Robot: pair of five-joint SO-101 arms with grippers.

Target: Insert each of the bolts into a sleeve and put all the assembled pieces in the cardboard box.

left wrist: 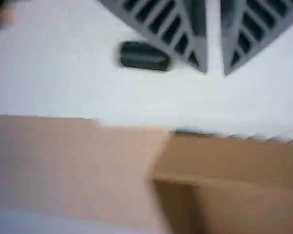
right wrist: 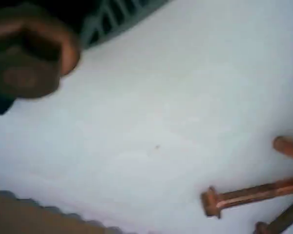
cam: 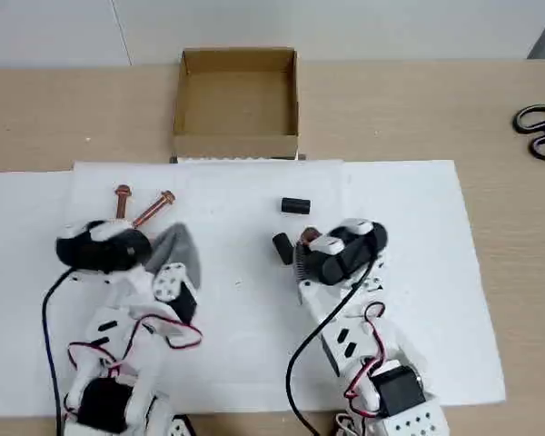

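Looking down from the high view: cardboard box (cam: 236,145) at upper centre, no pieces showing inside. Two loose bolts (cam: 153,210) lying on the white sheet (cam: 418,300) at upper left, well apart from a lone sleeve (cam: 295,205) just above centre. Right of centre, right gripper (cam: 302,245) clamped on a held bolt (cam: 309,237), with a second sleeve (cam: 281,247) touching or just beside it; cannot tell which. Left gripper (cam: 177,250) left of centre, near the loose bolts.

Turning to the left wrist view: left gripper (left wrist: 215,72) at the top, parted by a narrow gap, carrying nothing. Lone sleeve (left wrist: 144,56) at upper left of centre, box corner (left wrist: 234,185) at lower right.

Moving to the right wrist view: held bolt (right wrist: 27,63) at upper left, head forward; loose bolts (right wrist: 254,196) at lower right.

Judging the risk: meeting the unclamped second sleeve off-axis would likely push or roll it across the sheet rather than seat the bolt. Might also twist the bolt in the grip.
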